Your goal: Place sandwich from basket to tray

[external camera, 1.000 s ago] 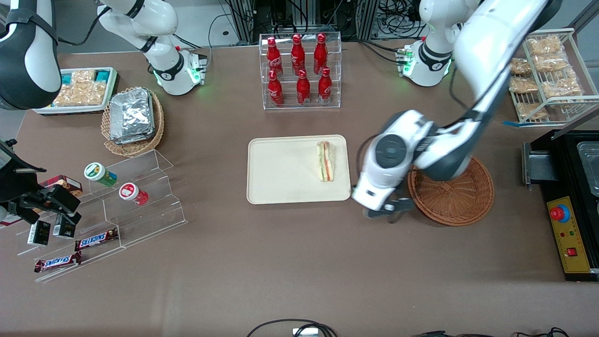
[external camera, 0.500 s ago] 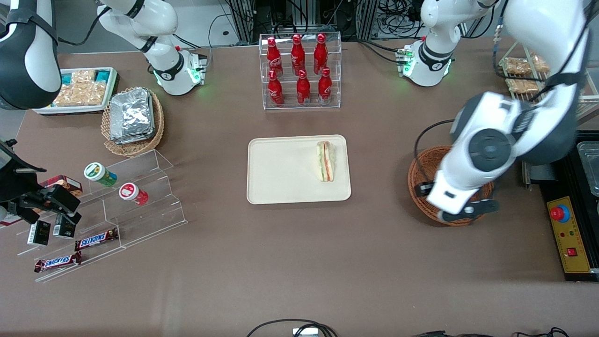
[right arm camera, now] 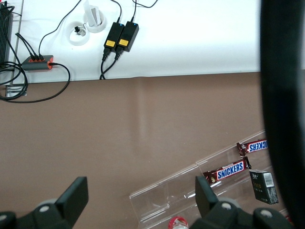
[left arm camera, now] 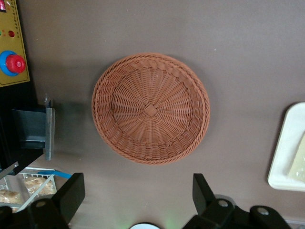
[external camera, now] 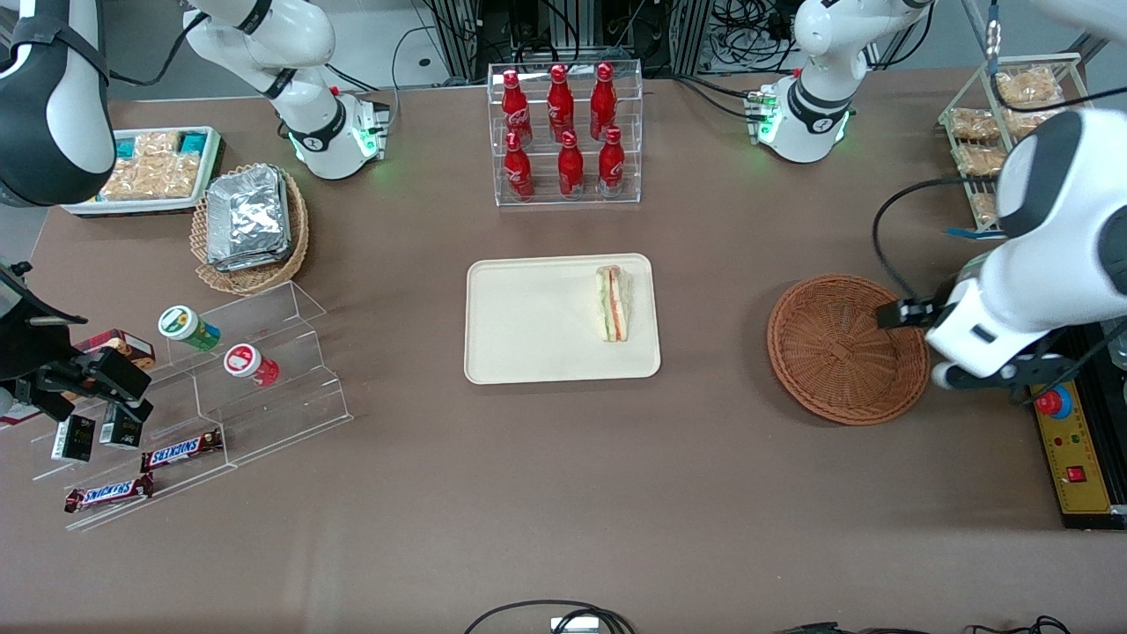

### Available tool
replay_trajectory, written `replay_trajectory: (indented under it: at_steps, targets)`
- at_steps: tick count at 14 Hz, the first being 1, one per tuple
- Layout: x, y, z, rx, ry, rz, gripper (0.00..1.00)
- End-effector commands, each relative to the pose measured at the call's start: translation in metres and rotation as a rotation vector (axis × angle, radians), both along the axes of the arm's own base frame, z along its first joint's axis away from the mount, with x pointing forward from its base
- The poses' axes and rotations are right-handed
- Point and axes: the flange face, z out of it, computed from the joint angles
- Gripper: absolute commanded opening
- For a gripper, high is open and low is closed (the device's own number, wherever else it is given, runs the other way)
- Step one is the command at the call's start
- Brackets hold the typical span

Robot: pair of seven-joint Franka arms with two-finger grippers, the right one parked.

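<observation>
Sandwich sat on the tray, basket bare.
My tool hung released at the basket's 3 o'clock; I'd park high.

The word SNICKERS could be read on two chocolate bars lying on the clear stepped stand toward the parked arm's end of the surface; the one at the stand's lowest edge lay nearer the front camera. In the right wrist view the same name showed on one bar, while the bar above it carried lettering too small to make out. The red bottles in the clear rack bore white script that could not be read, and the gripper carried no legible marking
</observation>
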Motion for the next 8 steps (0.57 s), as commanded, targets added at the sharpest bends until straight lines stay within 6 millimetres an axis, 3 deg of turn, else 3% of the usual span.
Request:
replay_trajectory:
  at_steps: [1, 5, 8]
  targets:
    - [-0.023, 0.024, 0.033, -0.047, -0.008, -0.026, 1.00]
    - [-0.051, 0.038, 0.061, -0.047, -0.014, -0.095, 1.00]
    - [-0.068, 0.036, 0.089, -0.042, -0.057, -0.133, 1.00]
